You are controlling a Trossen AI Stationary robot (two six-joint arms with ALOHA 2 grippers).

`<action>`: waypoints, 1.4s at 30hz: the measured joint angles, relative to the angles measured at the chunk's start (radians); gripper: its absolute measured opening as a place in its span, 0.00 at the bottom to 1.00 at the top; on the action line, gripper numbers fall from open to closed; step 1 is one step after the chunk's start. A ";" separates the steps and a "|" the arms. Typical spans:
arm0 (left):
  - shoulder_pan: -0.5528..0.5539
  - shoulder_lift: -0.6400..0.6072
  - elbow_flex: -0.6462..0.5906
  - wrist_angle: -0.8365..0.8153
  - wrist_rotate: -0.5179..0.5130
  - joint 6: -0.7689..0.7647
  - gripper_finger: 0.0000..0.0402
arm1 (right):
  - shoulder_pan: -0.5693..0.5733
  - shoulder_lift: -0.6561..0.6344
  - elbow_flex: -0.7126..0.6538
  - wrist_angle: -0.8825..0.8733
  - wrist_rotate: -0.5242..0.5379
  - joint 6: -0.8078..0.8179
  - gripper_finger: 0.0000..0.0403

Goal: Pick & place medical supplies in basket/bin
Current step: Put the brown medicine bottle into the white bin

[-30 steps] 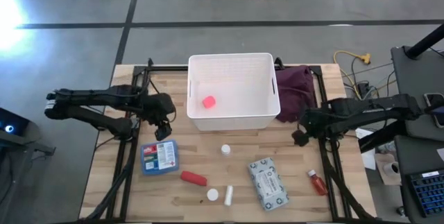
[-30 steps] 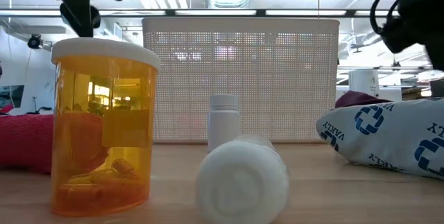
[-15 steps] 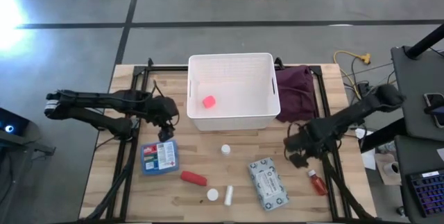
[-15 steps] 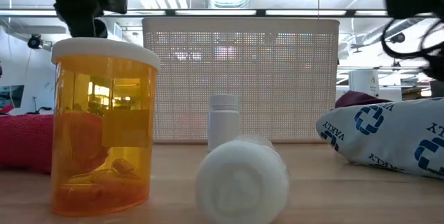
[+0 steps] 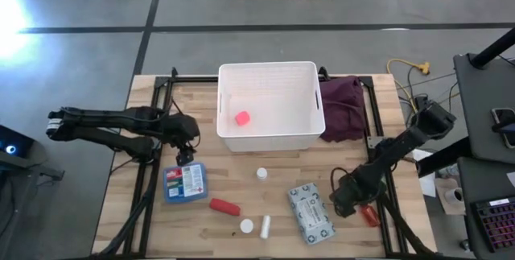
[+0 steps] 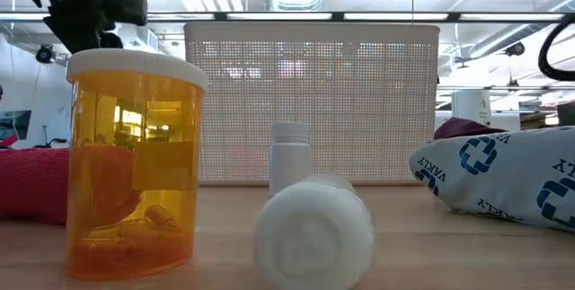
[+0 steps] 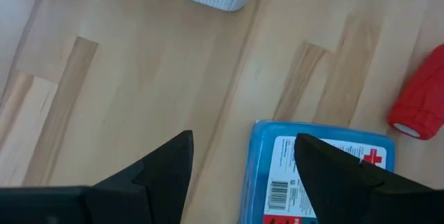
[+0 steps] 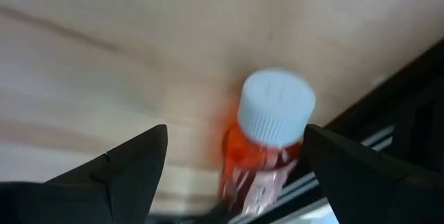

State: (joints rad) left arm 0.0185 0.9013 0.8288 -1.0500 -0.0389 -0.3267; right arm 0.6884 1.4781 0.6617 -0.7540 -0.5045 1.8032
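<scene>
- Right gripper (image 8: 232,172) has its jaws spread; the orange bottle (image 8: 267,141) lies between them, white cap pointing away from the wrist, long axis along the fingers.
- Left gripper (image 7: 239,175), jaws spread, hangs over the blue box (image 7: 316,172) edge.

Bright overhead light; floor glare at left; right wrist view blurred.

Maroon cloth (image 5: 341,104) bunched on wooden table (image 5: 273,175) beside tub, yellow cable (image 5: 408,71) on grey floor (image 5: 241,47) beyond.
</scene>
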 joint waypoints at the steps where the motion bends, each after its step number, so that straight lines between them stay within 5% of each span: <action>1: 0.000 -0.007 0.000 0.000 -0.001 -0.001 0.57 | 0.002 0.012 -0.001 -0.001 0.007 -0.003 0.82; 11: 0.001 -0.033 0.041 0.000 -0.027 -0.042 0.57 | 0.014 0.073 -0.014 0.026 0.005 -0.106 0.77; 23: 0.001 -0.030 0.045 0.000 -0.028 -0.085 0.57 | 0.019 0.031 -0.028 0.033 0.023 -0.130 0.30; 27: 0.001 -0.032 0.054 -0.001 -0.028 -0.102 0.57 | 0.020 0.022 -0.017 0.027 0.054 -0.110 0.26; 33: 0.001 -0.032 0.056 0.000 -0.028 -0.102 0.57 | -0.006 -0.043 0.075 0.024 0.271 -0.055 0.26; 42: 0.001 -0.032 0.056 0.000 -0.048 -0.102 0.57 | -0.114 -0.211 0.347 0.027 0.851 -0.189 0.27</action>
State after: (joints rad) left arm 0.0193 0.8696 0.8845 -1.0496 -0.0872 -0.4290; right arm 0.5748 1.2671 1.0083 -0.7273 0.3470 1.6138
